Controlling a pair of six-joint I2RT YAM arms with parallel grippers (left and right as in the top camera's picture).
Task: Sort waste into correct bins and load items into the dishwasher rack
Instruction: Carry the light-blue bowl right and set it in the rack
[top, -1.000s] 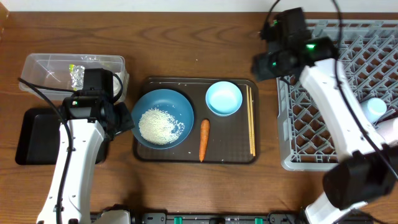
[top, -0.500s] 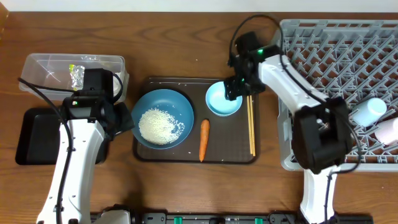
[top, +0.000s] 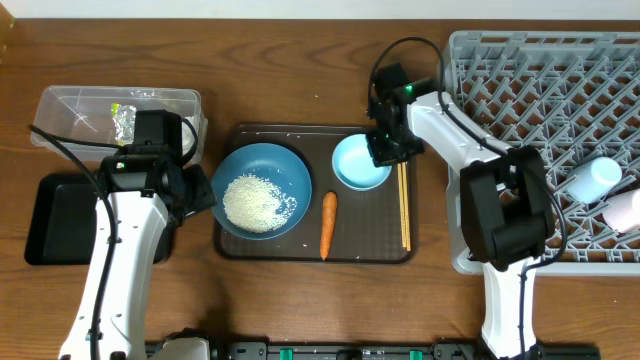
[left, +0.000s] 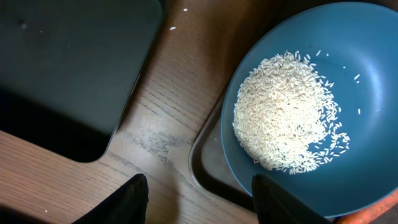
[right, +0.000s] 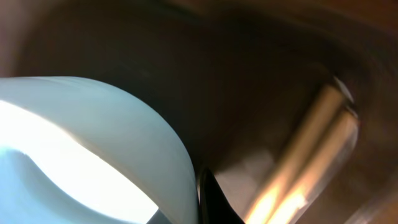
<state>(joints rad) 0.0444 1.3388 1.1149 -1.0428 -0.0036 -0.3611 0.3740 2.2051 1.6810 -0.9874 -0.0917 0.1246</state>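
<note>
Waste sorting looks part done. At the far left the clear tub (top: 60, 105) holds crumpled foil (top: 123, 121) and a yellowish wrapper scrap (top: 115, 107), while the black tray (top: 45, 215) below it shows nothing in the part the left arm leaves visible. The left claw (left: 199, 183) hangs with its jaws apart and nothing between them, over the bench (left: 155, 124) between that tray and the brown serving tray (top: 370, 240).

On the serving tray, the dark-blue bowl (top: 265, 165) holds the rice (top: 258, 203), the carrot (top: 327, 225) lies just right of it, and the chopsticks (top: 403, 205) lie along the right side: all, by my reading, yet to be handled. The light-blue bowl (top: 358, 162) sits at the tray's upper right with the right claw (top: 385, 150) closed at its right rim, which I take for a pinch ready to lift. At the far right the rack (top: 520, 100) carries a pale cup (top: 598, 178) and a pinkish-white piece (top: 625, 210) at the frame's edge, so loading has begun.

Only the overhead view shows the clear tub and the rack. The left wrist view alone shows the left claw's gap. The right wrist view shows the bowl's rim against one dark finger (right: 214, 199), with the chopsticks blurred beyond, but the other finger is hidden.
</note>
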